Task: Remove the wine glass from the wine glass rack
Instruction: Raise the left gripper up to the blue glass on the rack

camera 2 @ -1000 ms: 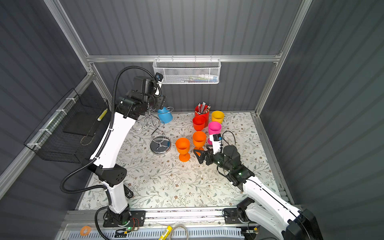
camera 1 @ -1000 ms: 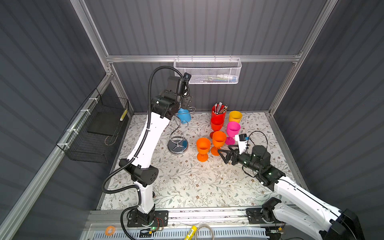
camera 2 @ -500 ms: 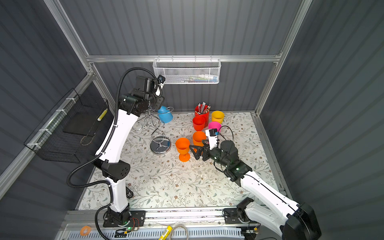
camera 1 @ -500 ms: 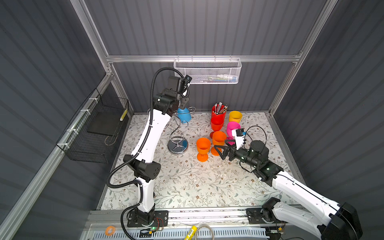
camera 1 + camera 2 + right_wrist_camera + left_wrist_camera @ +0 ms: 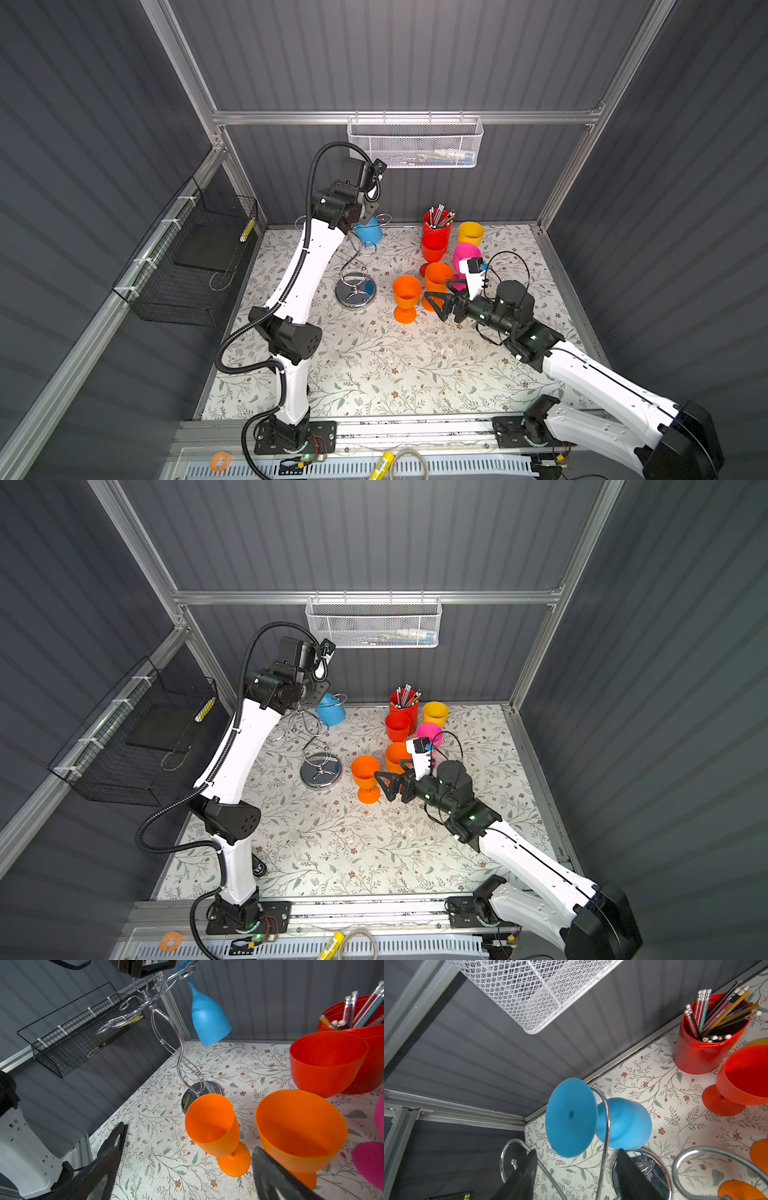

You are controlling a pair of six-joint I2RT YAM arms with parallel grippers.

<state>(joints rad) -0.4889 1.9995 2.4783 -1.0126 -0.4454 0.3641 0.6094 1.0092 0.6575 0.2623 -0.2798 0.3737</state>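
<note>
A blue wine glass (image 5: 369, 235) (image 5: 331, 712) hangs upside down by its foot from a scroll arm of the chrome wine glass rack (image 5: 356, 291) (image 5: 321, 773). In the left wrist view the blue wine glass (image 5: 623, 1124) is just ahead of my left gripper (image 5: 575, 1167). That gripper is open, and a rack wire (image 5: 606, 1126) runs between its dark fingers, which hold nothing. My right gripper (image 5: 436, 293) (image 5: 189, 1138) stands wide open well above the table beside two orange glasses, far from the rack (image 5: 180, 1059).
Orange glasses (image 5: 406, 295) (image 5: 436, 276), a red glass (image 5: 433, 247), pink (image 5: 465, 253) and yellow (image 5: 470, 232) cups and a red pencil cup (image 5: 438, 220) crowd the back right. A white mesh basket (image 5: 415, 141) hangs on the back wall, a black wire basket (image 5: 191, 266) on the left wall.
My left gripper's jaws have narrowed and its wrist has shifted at the rack top by the blue glass. The right arm has slid left toward the orange glasses, still wide open.
</note>
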